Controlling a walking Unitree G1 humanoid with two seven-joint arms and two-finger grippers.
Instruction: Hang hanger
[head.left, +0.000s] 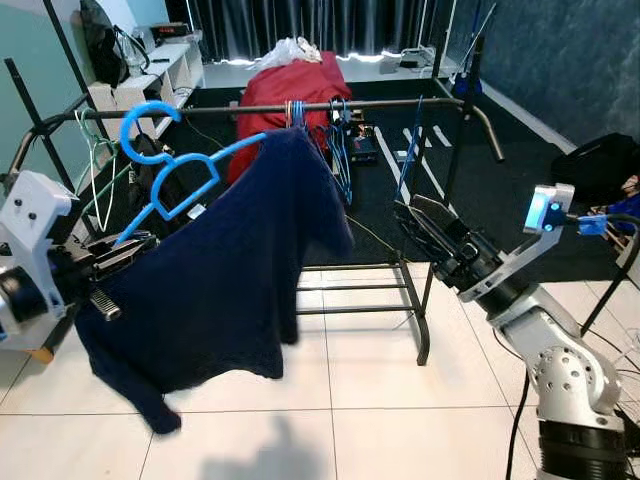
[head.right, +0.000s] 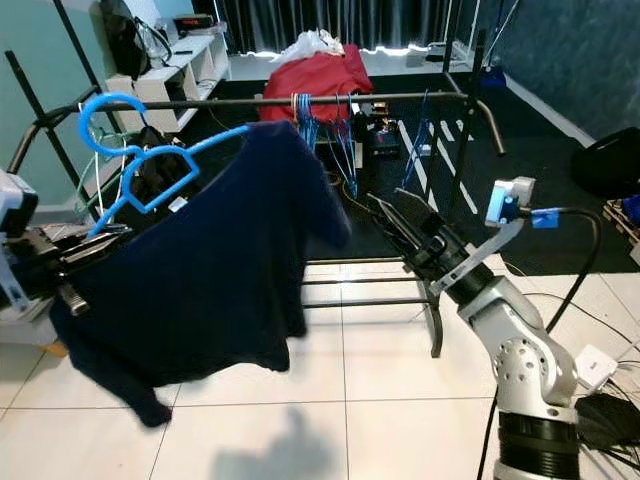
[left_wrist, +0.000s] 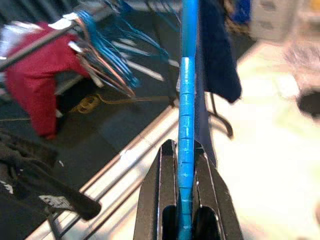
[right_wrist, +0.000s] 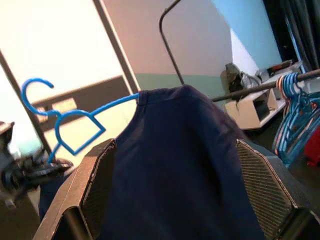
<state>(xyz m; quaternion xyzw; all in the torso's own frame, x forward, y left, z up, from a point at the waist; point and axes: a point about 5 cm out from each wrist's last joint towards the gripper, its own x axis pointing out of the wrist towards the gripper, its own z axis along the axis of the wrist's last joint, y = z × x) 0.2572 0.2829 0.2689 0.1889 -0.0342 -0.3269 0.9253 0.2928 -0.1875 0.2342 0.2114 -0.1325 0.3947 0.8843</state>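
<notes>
A blue plastic hanger (head.left: 170, 180) carries a dark navy sweater (head.left: 230, 290) that hangs down toward the floor. My left gripper (left_wrist: 184, 147) is shut on the hanger's lower arm, at the left of the head view (head.left: 120, 250). The hanger's hook (head.left: 145, 125) stands tilted at the height of the black clothes rail (head.left: 400, 103), near the rail's left end; whether they touch I cannot tell. My right gripper (head.left: 420, 220) is open a little to the right of the sweater, pointing at it, its fingers (right_wrist: 97, 180) wide apart and holding nothing.
Several blue hangers (head.left: 338, 150) hang bunched at the rail's middle. A red cloth pile (head.left: 290, 85) lies behind the rack. The rack's lower bars (head.left: 350, 290) cross the tiled floor. A white shelf (head.left: 150, 75) stands at the back left and a black bag (head.left: 605, 165) at the right.
</notes>
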